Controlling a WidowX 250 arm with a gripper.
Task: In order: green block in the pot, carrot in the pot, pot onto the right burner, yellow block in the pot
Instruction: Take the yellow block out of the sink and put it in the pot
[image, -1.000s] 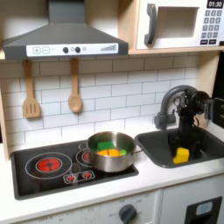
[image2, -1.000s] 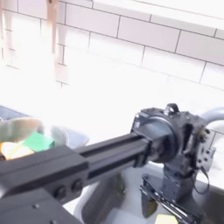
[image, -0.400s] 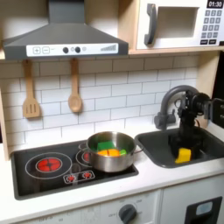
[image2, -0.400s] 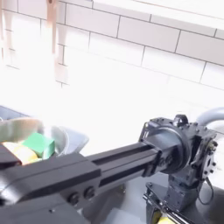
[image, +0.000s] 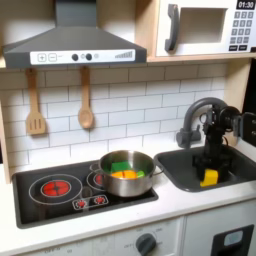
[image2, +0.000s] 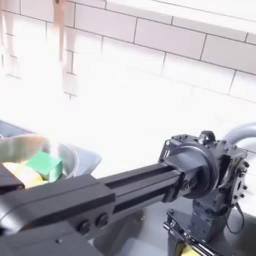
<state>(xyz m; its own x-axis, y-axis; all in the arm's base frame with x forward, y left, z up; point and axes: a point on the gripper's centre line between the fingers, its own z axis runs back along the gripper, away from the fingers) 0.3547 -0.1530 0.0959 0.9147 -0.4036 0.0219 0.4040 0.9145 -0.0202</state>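
Fingers of our gripper (image: 209, 166) are down in the sink (image: 175, 168), right over the yellow block (image: 209, 178); whether they have clamped it or stand apart we cannot tell from either exterior view. The pot (image: 127, 172) sits on the right burner (image: 100, 180) with the green block (image: 137, 169) and carrot (image: 121, 175) inside, so we judge the first three steps done. What remains is the last: lifting the yellow block out of the sink and dropping it into the pot.
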